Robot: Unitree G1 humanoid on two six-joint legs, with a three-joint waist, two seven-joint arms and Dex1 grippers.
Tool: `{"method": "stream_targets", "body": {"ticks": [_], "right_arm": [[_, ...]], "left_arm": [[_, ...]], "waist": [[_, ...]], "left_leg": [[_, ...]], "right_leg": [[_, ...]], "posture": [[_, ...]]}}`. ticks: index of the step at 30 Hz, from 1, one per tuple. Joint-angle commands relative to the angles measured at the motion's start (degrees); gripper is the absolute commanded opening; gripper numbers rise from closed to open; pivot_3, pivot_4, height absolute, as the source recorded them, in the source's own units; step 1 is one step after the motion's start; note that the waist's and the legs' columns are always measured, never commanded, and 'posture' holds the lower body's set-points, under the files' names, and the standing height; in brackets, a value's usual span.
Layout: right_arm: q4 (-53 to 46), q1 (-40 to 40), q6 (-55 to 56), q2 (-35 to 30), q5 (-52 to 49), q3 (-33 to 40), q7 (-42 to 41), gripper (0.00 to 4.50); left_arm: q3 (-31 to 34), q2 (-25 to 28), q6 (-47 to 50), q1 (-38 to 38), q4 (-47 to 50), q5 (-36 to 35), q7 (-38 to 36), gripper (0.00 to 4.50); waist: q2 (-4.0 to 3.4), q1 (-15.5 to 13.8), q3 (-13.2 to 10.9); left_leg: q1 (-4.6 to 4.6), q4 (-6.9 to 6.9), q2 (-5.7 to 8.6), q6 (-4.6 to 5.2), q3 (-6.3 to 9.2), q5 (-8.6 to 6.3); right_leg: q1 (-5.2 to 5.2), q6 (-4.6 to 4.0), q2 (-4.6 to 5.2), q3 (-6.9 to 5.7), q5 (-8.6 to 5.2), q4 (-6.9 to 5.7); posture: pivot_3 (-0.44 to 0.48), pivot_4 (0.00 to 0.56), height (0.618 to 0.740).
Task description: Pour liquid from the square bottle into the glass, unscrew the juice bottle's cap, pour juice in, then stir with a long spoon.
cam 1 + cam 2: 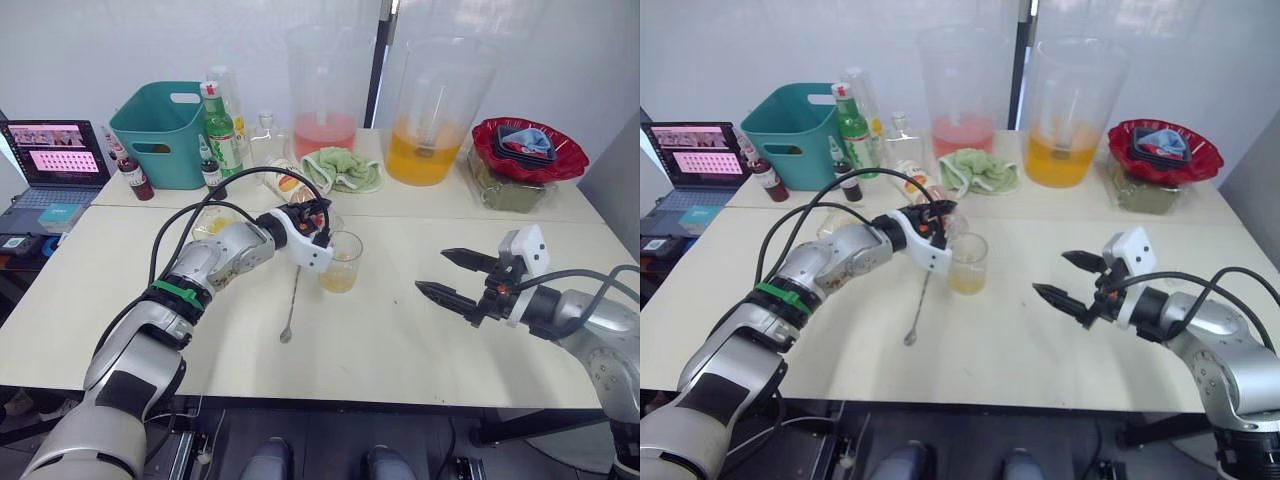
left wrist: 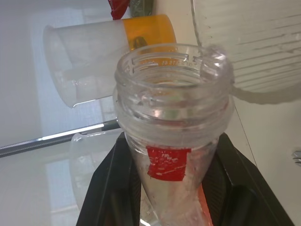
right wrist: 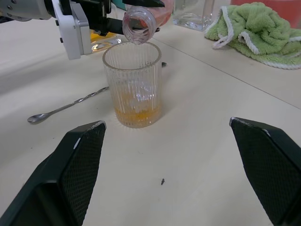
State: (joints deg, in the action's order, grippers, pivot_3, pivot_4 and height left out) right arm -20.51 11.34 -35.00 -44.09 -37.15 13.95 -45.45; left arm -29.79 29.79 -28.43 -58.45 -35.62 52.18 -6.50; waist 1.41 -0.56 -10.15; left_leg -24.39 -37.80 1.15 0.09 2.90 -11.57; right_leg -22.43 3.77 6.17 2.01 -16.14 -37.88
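Observation:
My left gripper (image 1: 318, 218) is shut on the juice bottle (image 3: 139, 21), a clear bottle with a red label (image 2: 171, 117). The bottle has no cap on and is tipped so its open mouth hangs over the rim of the ribbed glass (image 1: 342, 262). The glass (image 3: 134, 89) stands at mid-table with a little orange liquid at its bottom. The long spoon (image 1: 291, 305) lies flat on the table just left of the glass. The square bottle (image 1: 265, 135) stands at the back beside a green bottle. My right gripper (image 1: 432, 271) is open and holds nothing, hovering right of the glass.
Along the back stand a teal basket (image 1: 160, 135), a green bottle (image 1: 220, 125), a pitcher of pink liquid (image 1: 325, 90), a pitcher of orange liquid (image 1: 430, 110), a green cloth (image 1: 340, 168) and red bowls (image 1: 528, 148). A laptop (image 1: 55, 155) sits far left.

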Motion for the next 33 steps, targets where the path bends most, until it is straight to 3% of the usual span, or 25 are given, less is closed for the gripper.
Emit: {"method": "stream_targets", "body": {"ticks": [1,21,27,33], "right_arm": [[-1.08,1.23,1.52,0.46,0.02,0.58,0.10,4.45],[-1.26,3.18,0.50,1.35,0.22,-0.45,1.04,4.45],[-1.18,3.50,0.43,1.42,0.14,-0.84,1.14,4.45],[-0.33,4.94,0.86,1.46,0.64,-1.90,0.47,4.45]], "left_arm": [[0.32,0.43,-0.45,-2.72,2.65,0.72,1.54,1.32],[1.41,0.34,1.50,-2.79,5.19,0.98,0.29,1.32],[4.57,-1.18,3.38,-2.07,5.78,-5.53,-3.62,1.32],[9.72,-3.16,9.71,-0.86,10.92,-16.86,-14.50,1.32]], "waist": [[0.00,-0.02,0.00],[0.00,0.02,0.00],[0.00,0.02,0.00],[0.00,0.16,0.00]], "left_leg": [[0.00,0.00,0.00,0.00,0.00,0.00],[0.01,-0.02,0.02,0.00,0.01,0.00],[0.00,-0.03,0.02,0.00,0.01,0.00],[0.01,-0.04,0.01,0.00,0.01,0.00]], "right_leg": [[0.00,0.00,0.00,0.00,0.00,0.00],[-0.01,0.00,0.01,0.00,0.00,-0.07],[-0.01,0.00,0.01,0.00,0.00,-0.08],[-0.03,0.00,0.01,0.00,0.00,-0.10]], "posture": [[0.000,0.150,0.740],[0.000,0.150,0.740],[0.000,0.150,0.740],[0.000,0.150,0.740]]}}
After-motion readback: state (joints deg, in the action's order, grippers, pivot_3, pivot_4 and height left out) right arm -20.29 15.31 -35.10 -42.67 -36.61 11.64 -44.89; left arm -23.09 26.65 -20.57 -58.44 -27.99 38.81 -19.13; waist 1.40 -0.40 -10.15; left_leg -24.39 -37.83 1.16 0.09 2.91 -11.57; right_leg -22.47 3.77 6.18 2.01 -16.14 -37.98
